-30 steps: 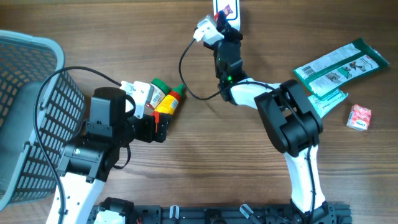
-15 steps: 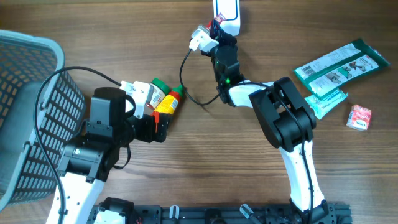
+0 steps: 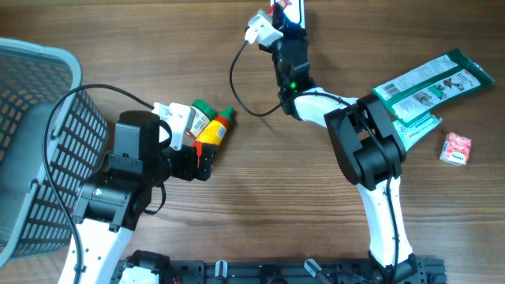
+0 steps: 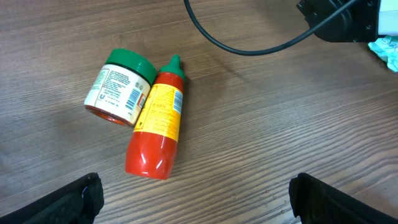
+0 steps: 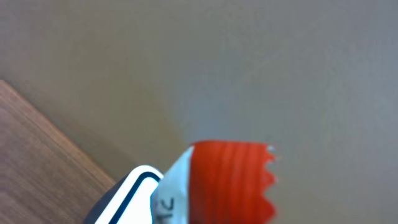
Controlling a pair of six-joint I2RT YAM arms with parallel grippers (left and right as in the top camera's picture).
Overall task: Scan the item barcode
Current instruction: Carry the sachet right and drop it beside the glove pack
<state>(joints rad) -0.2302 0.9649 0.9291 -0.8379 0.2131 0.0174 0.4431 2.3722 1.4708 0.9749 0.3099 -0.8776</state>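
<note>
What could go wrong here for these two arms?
The right gripper holds a white-and-red item above the table near the far edge; a slip would likely drop it. The red bottle touches the green-lidded jar, so the open left gripper might roll the jar. The black cable loops nearby and could snag.
</note>
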